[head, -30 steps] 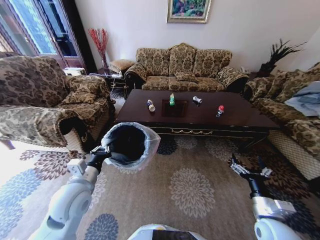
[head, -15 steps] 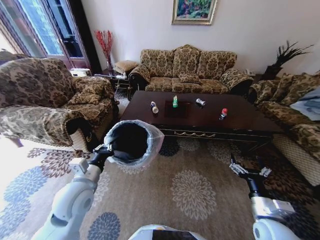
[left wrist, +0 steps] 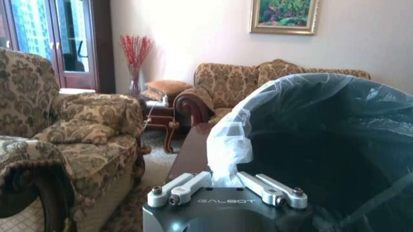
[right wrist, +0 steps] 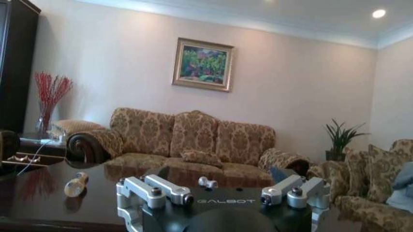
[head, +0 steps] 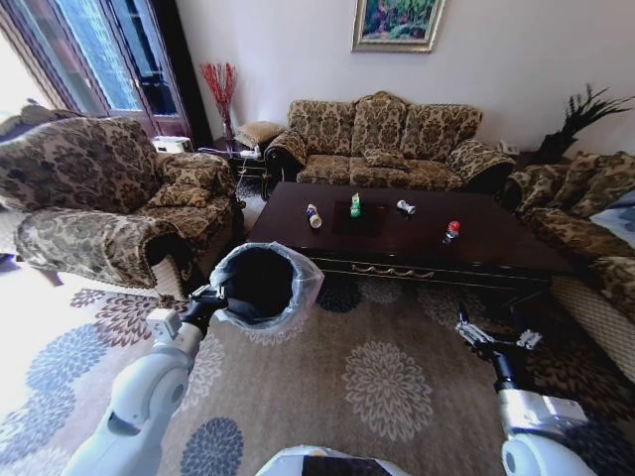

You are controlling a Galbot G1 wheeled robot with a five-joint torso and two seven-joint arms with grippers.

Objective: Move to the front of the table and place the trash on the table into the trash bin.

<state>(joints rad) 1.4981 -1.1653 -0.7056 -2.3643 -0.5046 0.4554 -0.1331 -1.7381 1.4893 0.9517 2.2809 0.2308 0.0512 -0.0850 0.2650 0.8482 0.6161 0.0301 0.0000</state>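
The left gripper [head: 208, 302] is pinched tight on the rim and bag of the bin [head: 260, 288], which it holds off the carpet just ahead of it; in the left wrist view the fingers [left wrist: 177, 187] close in on a bunch of the whitish liner at the near rim of the bin [left wrist: 335, 145], whose dark inside opens right beyond them. The right gripper [head: 491, 339] hangs low over the carpet on the other side, well apart from the bin, with its fingers spread wide and nothing between them; in the right wrist view the gripper [right wrist: 219, 193] faces the table [right wrist: 38, 203] at about the height of its top. The table [head: 496, 258] stands past both grippers, beyond the bin and a strip of patterned carpet, and the trash lies on it. Farthest toward the left gripper's side is the bottle [head: 314, 214], lying down; next to it the green packet [head: 355, 205] stands upright; the silver can [head: 406, 207] lies a little farther along; the red can [head: 451, 231] stands nearest the right gripper's side, apart from the others. From the right wrist the bottle [right wrist: 75, 184] lies ahead on the glossy top.
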